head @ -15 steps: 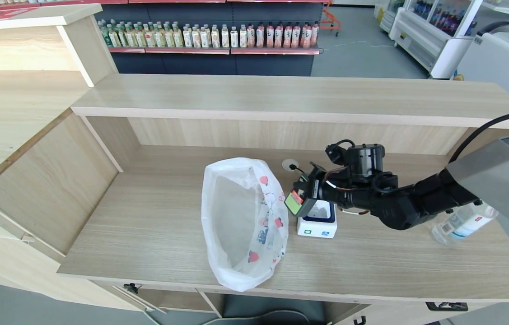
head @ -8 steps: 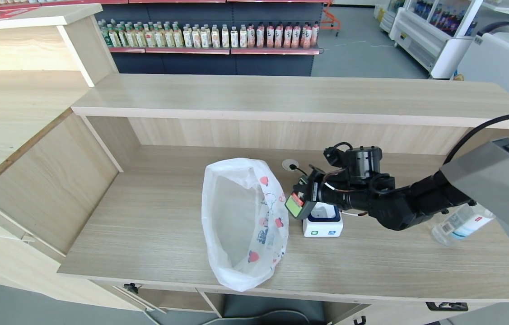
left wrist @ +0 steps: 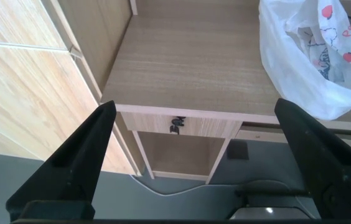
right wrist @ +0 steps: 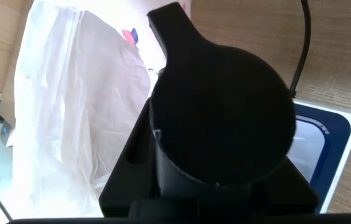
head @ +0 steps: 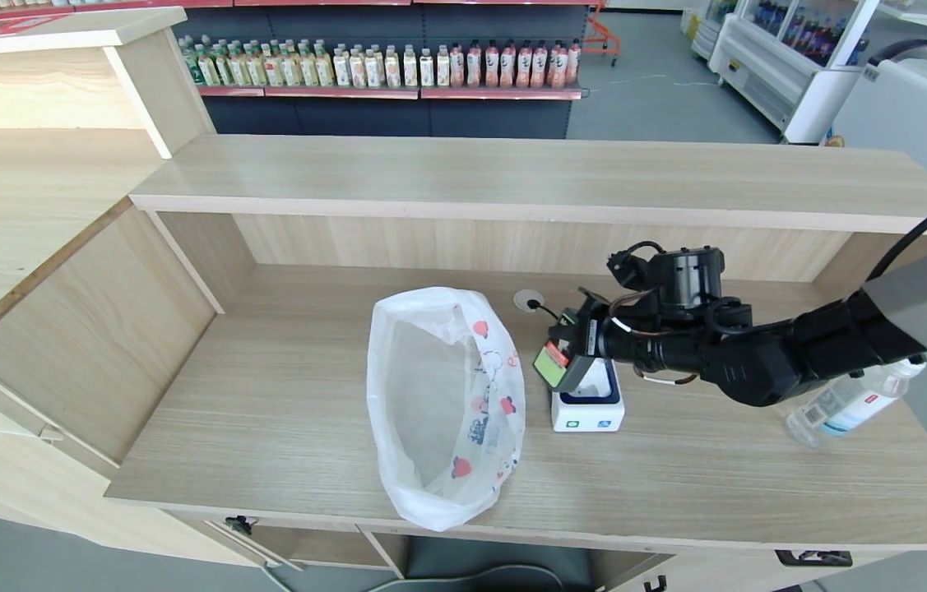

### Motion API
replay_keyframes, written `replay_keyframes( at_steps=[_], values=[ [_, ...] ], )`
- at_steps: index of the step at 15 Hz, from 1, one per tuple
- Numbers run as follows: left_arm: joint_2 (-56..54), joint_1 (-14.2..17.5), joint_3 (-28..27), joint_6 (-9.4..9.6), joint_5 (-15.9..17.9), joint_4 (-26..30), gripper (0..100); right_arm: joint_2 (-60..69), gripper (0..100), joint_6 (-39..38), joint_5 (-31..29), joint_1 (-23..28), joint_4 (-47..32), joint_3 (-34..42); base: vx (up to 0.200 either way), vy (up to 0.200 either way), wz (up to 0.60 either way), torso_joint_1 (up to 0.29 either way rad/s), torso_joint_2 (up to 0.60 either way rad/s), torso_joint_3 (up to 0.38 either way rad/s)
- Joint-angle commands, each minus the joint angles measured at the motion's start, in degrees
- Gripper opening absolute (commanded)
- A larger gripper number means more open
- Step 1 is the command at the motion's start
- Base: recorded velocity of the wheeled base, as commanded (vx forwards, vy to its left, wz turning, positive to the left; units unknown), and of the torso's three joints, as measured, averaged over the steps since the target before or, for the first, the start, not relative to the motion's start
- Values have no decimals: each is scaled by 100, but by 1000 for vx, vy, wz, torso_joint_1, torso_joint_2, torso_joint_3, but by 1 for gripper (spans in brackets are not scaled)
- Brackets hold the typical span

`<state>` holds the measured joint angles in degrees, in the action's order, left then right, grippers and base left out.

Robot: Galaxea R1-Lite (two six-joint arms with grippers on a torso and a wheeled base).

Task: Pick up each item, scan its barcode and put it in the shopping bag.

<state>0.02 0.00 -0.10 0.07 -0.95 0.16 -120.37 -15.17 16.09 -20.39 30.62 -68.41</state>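
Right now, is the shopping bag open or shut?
Open: the shopping bag lies on the counter with its mouth gaping, and inside looks empty. The right gripper holds a green packet at the scanner.

No print resolving into readable words or numbers. Green item above scanner showing red-and-white label patch, characters too small. Scanner front carrying green badge and blue badge, both illegible. Shopping bag by bench front edge showing dark lettering among red motifs, unreadable. Bottle at bench right edge wearing white label with red mark, unreadable.
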Motion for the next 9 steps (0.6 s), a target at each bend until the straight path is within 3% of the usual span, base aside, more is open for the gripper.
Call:
replay_keyframes(
  at_steps=[1,9],
  values=[
    [-2,0,1,1,-2,2,100,93,0,93,-1,53,-4,100,0,0,0,0,0,0],
    [-2,0,1,1,-2,2,100,110,0,154,-1,159,-4,162,0,0,0,0,0,0]
  ],
)
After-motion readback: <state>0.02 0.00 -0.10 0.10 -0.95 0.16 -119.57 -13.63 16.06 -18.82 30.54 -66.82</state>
